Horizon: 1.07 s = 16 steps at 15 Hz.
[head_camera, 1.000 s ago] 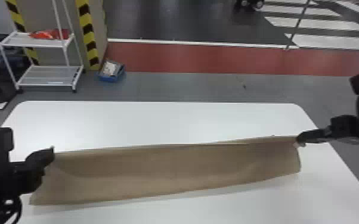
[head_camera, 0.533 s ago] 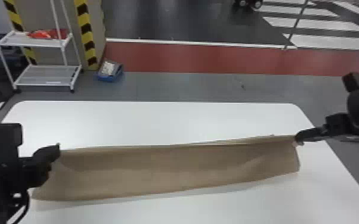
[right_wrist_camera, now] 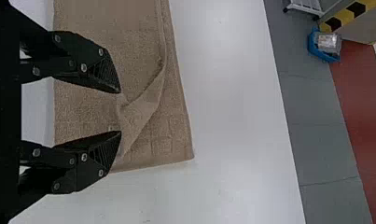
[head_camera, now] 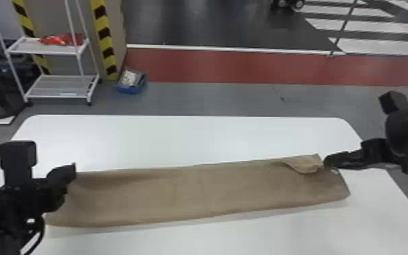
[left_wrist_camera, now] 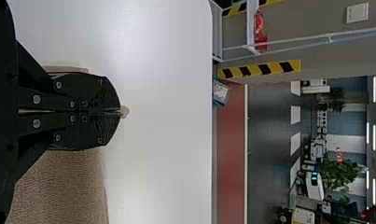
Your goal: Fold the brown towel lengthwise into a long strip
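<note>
The brown towel (head_camera: 193,193) lies as a long strip across the white table, its right end bearing a small folded-over flap along the far edge. At its far left corner is my left gripper (head_camera: 73,169); in the left wrist view the gripper (left_wrist_camera: 120,111) is shut on the towel (left_wrist_camera: 64,186), a bit of cloth poking out past the tips. My right gripper (head_camera: 327,162) is at the towel's right end. In the right wrist view this gripper (right_wrist_camera: 120,112) stands open over the towel (right_wrist_camera: 92,112), with the turned-over corner flap between and beyond its fingertips.
The white table (head_camera: 193,139) extends beyond the towel's far and near edges. Past it on the floor stand a white wire shelf (head_camera: 57,84) and a blue bin (head_camera: 132,84), beside a pillar with black-and-yellow stripes.
The right gripper has opened and let go of the towel's far right corner, which has flopped over into a flap. The left gripper has moved slightly right and away, holding its corner.
</note>
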Available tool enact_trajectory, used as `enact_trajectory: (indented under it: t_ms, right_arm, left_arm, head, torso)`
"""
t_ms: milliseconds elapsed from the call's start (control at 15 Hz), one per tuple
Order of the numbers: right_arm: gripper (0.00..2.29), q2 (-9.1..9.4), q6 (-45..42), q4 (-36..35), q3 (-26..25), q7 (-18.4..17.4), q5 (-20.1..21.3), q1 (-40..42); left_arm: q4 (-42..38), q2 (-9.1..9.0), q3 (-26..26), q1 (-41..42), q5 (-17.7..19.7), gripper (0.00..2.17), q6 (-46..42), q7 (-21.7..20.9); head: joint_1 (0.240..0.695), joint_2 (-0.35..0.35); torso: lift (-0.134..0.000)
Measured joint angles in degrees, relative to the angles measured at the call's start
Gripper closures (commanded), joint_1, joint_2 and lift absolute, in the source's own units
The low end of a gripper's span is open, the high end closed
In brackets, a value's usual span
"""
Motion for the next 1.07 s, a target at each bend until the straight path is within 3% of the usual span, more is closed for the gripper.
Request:
enact_trajectory:
  t_ms: [133,267,400,800,933,1067]
  right_arm:
    - [0.05,0.39,0.0,-1.0,-0.5,-4.2,-0.9,0.5]
    - [0.05,0.74,0.1,-2.1,-1.4,-7.9,-2.0,0.9]
    - [0.05,0.96,1.0,-4.5,-2.8,-11.8,-3.7,2.1]
    - [0.06,0.64,1.0,-10.8,-9.9,-15.5,-8.5,7.2]
    - [0.07,0.17,-2.0,-12.1,-13.8,-17.9,-9.2,9.9]
    - [0.07,0.05,-9.0,-13.3,-20.4,-22.4,-13.1,14.0]
  left_arm:
    - [0.0,0.0,0.1,0.0,0.0,1.15,-0.3,0.0]
    - [0.0,0.0,0.0,0.1,0.0,0.03,-0.3,-0.1]
    - [-0.1,0.0,-0.2,0.6,0.1,0.0,-0.4,0.4]
    - [-0.9,-0.01,0.2,1.3,1.0,0.03,-2.2,7.0]
    - [-2.0,0.01,1.6,1.8,1.8,0.04,-2.4,7.0]
    - [-3.7,0.23,2.8,4.0,3.8,0.04,-3.7,6.0]
  head:
    - [0.695,-0.097]
    - [0.695,-0.11]
    - [0.695,-0.12]
    - [0.695,-0.129]
    - [0.695,-0.147]
    - [0.695,-0.188]
  torso:
    - [-0.115]
    - [-0.115]
    - [-0.115]
    - [-0.115]
    - [-0.115]
    - [-0.115]
